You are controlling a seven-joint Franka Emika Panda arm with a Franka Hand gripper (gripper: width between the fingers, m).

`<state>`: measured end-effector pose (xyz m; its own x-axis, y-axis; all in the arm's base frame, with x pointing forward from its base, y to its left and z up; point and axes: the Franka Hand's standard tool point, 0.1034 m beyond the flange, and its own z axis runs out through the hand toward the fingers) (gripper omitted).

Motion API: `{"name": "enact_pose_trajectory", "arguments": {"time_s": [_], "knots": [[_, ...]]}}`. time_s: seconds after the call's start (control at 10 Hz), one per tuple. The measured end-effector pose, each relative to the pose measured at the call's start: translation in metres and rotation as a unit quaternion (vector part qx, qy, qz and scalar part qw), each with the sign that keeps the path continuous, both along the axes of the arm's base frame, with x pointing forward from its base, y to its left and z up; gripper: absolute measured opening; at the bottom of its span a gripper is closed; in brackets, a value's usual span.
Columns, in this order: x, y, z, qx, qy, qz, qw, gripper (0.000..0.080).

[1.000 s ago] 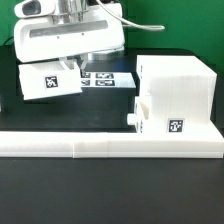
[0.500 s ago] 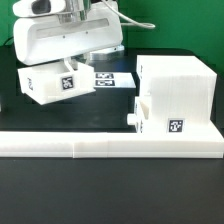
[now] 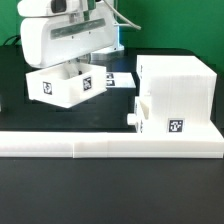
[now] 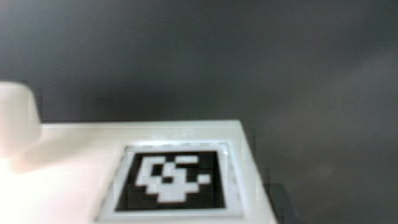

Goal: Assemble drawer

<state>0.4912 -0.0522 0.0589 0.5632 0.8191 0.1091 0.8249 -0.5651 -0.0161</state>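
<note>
In the exterior view my gripper [image 3: 74,68] hangs from the white hand at the top left, shut on a small white drawer box [image 3: 60,90] with a black-and-white tag [image 3: 87,82]. It holds the box tilted above the dark table; the fingertips are hidden by the box. The large white drawer shell [image 3: 180,80] stands at the exterior view's right, apart from the held box. A second knobbed box [image 3: 160,118] sits in the shell's lower part, its knob [image 3: 132,118] poking out. The wrist view shows the held box's tagged face [image 4: 175,178] and a white knob [image 4: 15,118]; no fingers show.
A long low white L-shaped rail [image 3: 100,146] runs across the front of the table. The marker board [image 3: 118,77] lies flat behind, between the held box and the shell. A dark table lies in front of the rail.
The held box has moved toward the exterior view's right and turned, so its tagged face now points more toward the shell. The shell and rail have not moved.
</note>
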Motion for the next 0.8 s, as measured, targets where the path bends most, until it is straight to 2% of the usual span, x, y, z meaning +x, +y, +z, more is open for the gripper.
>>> {"name": "enact_pose_trajectory", "arguments": {"time_s": [0.2,0.5,0.6,0.8], "knots": [[0.007,0.003,0.001,-0.003,-0.001,0.066,0.998,0.0044],[0.030,0.013,0.003,-0.010,-0.005,0.167,0.986,0.0044],[0.036,0.017,0.003,-0.008,-0.005,0.170,0.985,0.0044],[0.037,0.017,0.002,-0.007,-0.005,0.167,0.986,0.0044]]}}
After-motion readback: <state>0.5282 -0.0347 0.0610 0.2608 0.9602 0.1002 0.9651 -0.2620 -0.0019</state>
